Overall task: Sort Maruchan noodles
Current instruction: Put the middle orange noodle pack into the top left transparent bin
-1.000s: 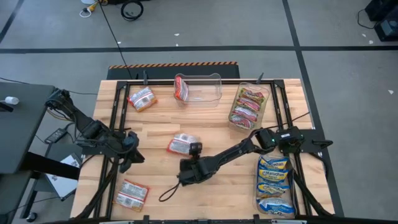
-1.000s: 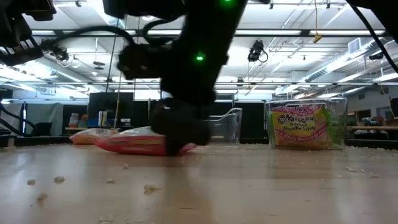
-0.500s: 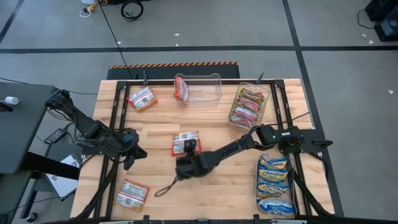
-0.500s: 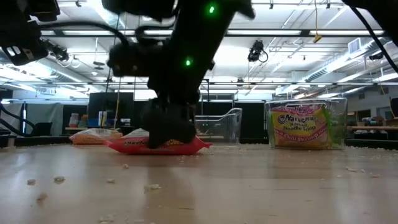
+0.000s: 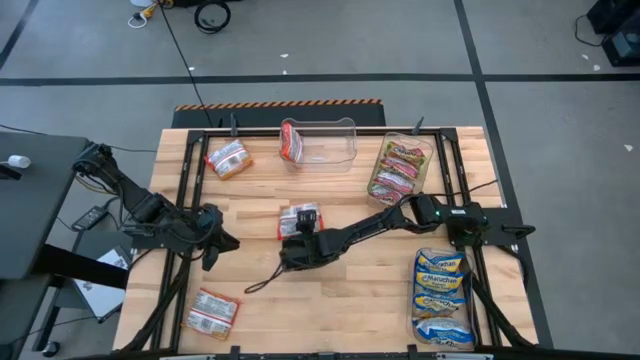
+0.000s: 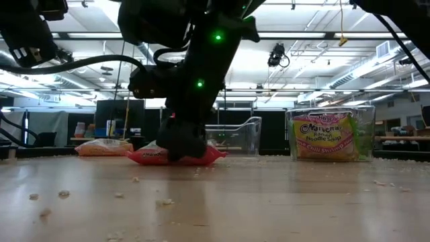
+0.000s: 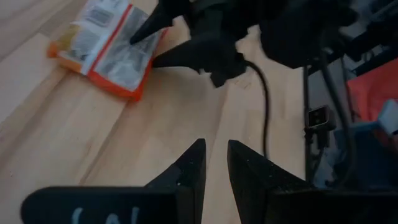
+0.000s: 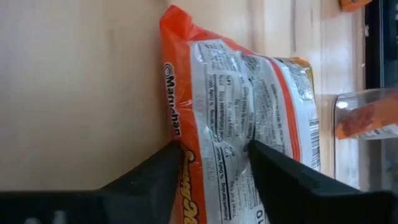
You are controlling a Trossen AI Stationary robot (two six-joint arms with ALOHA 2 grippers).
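A red-and-white Maruchan packet (image 5: 300, 218) lies flat near the table's middle, label side down; it also shows in the low view (image 6: 205, 156). My right gripper (image 5: 300, 236) reaches in from the right and is closing on this packet (image 8: 249, 106). My left gripper (image 5: 222, 240) hovers slightly open over bare wood left of it, holding nothing (image 7: 214, 146). Two more red-and-white packets lie loose, one far left (image 5: 228, 158) and one near left (image 5: 212, 310). My right gripper's two open fingers are closing at the packet's near end (image 8: 214, 168). They come from the table's near side, slanting down toward the far edge. The wrapper is not yet pinched between them, and the packet's body lies on the table.
A clear bin (image 5: 335, 142) at the far edge holds one red packet. A second bin (image 5: 398, 170) on the far right holds several red ones. A third (image 5: 440, 295) on the near right holds blue-and-yellow ones. A black cable (image 5: 262, 280) trails near the right wrist.
My right gripper has moved toward the far edge, and the packet has moved with it. The packet slid a short way along the table and turned, so it now lies squarer to the table's edges.
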